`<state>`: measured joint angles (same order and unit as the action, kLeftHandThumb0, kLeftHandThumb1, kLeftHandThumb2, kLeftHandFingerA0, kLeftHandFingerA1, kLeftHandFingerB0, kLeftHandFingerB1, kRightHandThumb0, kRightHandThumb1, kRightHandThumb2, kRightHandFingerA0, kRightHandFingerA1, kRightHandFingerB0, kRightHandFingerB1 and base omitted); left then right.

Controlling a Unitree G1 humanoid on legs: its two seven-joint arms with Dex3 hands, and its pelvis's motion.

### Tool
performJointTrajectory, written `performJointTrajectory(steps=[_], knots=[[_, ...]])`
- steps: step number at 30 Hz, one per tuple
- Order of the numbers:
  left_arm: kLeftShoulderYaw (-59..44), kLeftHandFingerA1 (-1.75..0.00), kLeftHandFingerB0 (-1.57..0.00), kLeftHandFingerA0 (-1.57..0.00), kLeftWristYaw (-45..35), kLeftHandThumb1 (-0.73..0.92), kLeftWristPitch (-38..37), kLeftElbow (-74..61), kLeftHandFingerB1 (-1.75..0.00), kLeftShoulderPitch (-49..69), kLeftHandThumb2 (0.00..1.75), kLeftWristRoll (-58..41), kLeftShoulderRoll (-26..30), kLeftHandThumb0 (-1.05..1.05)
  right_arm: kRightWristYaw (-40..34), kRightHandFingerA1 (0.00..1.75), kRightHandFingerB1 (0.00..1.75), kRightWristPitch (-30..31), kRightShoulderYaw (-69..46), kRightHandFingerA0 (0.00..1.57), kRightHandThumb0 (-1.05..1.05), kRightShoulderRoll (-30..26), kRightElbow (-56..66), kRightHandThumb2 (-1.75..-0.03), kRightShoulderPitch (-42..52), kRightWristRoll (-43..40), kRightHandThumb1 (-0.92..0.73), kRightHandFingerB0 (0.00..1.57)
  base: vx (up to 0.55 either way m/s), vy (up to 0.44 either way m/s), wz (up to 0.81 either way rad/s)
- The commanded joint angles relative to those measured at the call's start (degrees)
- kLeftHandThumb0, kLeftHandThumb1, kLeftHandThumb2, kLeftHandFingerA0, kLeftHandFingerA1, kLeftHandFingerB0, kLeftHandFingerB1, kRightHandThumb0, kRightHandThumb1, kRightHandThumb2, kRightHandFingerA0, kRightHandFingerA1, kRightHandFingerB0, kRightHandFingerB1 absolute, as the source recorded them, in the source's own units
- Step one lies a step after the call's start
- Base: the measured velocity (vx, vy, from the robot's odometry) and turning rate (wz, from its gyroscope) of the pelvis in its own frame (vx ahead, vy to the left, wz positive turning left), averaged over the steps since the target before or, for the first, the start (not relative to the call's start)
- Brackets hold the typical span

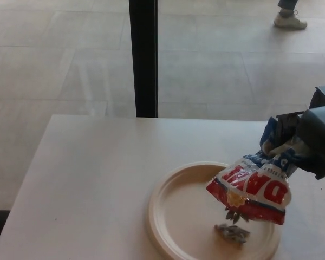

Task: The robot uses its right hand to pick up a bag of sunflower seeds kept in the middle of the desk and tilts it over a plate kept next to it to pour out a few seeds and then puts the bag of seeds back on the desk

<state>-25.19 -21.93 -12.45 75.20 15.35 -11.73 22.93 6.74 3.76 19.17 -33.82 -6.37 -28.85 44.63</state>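
Note:
My right hand (pixel 309 138) comes in from the right edge and is shut on the blue upper end of the bag of sunflower seeds (pixel 250 185). The red, white and blue bag hangs upside down and tilted over the right half of the cream plate (pixel 176 214). Seeds fall from its lower edge, and a small pile of seeds (pixel 232 232) lies on the plate below it. The left hand is out of the picture.
The plate rests on a pale desk (pixel 92 179), near its front right. A black post (pixel 143 57) stands behind the desk's far edge. On the tiled floor beyond, a person's shoe (pixel 290 20) shows at the top right.

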Motion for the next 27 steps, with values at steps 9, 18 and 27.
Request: performJointTrajectory(steps=[9,18,27], knots=[[-0.48,-0.49,-0.40,-0.50,0.30,0.68,0.27,0.06,-0.38,0.42,0.61,-0.04,1.20,-0.71,2.15,1.75,1.40,0.93,-0.22,1.04,-0.34,0.02,1.06,-0.87,-2.74,2.37,-0.48,0.70,0.00,0.000,0.00],[-0.19,-0.48,-0.40,-0.52,0.71,0.69,0.24,0.29,-0.37,0.21,0.61,0.62,1.30,-0.72,1.57,1.75,1.37,1.19,-0.42,0.84,-0.28,0.46,0.40,-0.90,-4.01,3.59,-0.50,0.73,0.00,0.000,0.00],[-1.42,-0.51,-0.42,-0.52,0.92,0.69,2.00,0.40,-0.39,-0.21,0.61,-0.53,1.12,-0.67,3.40,1.75,1.30,2.96,-2.00,0.87,-0.29,1.10,0.55,-0.88,-3.39,2.21,-0.50,0.79,0.00,0.000,0.00]])
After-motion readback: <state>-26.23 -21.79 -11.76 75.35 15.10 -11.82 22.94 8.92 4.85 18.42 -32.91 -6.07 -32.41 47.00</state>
